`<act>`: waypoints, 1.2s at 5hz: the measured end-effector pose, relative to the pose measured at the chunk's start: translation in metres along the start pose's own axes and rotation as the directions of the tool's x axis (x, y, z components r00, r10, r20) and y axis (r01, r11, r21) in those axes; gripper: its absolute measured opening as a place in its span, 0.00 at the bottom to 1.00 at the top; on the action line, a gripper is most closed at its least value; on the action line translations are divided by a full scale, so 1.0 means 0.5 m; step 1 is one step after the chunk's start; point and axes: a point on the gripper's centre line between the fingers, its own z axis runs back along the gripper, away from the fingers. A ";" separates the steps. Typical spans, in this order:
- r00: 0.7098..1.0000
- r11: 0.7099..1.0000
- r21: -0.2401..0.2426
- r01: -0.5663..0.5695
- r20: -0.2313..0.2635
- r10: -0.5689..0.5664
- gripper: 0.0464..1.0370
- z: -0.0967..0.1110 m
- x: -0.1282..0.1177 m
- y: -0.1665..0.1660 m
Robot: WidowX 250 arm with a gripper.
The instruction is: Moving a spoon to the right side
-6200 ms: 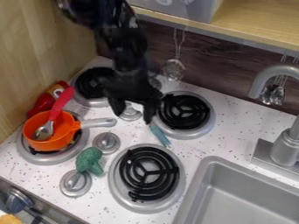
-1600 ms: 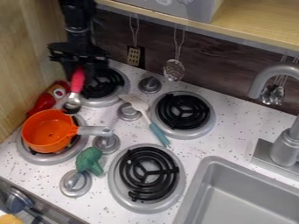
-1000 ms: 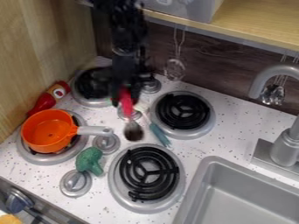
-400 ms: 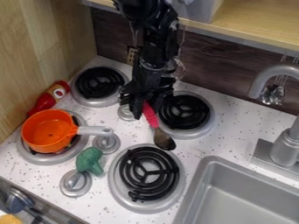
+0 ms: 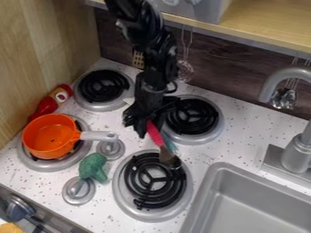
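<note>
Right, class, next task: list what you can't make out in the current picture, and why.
All in the camera view:
- Red-handled spoon: handle's upper end, hidden by the pincer.
- Turquoise-handled utensil: middle, behind pincer and spoon.
- Hanging slotted turner: handle, behind the arm.
- Sink: near end, cut off by the bottom edge.
- Orange-yellow item: cut off at the lower-left corner.

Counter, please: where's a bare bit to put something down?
There's bare white counter between the back right burner, faucet and sink. It's crowded left, around the orange pot, red bottle and green broccoli, and mid-stove, where the gripper holds the spoon.
</note>
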 end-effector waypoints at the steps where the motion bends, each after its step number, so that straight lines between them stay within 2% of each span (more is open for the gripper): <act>1: 0.996 0.997 0.003 0.071 -0.046 -0.070 0.39 -0.038 -0.003 -0.006; 2: 0.996 0.996 -0.002 0.085 -0.038 -0.085 0.47 -0.042 0.013 0.001; 3: 0.995 0.995 0.005 0.102 -0.016 -0.102 0.77 -0.044 0.022 0.006; 4: 0.994 0.994 0.008 0.111 -0.013 -0.111 0.96 -0.053 0.018 0.016; 5: 0.991 0.991 -0.025 0.129 -0.015 -0.129 0.96 -0.046 0.018 0.024; 6: 0.985 0.985 -0.037 0.169 -0.025 -0.170 0.96 -0.006 0.028 0.021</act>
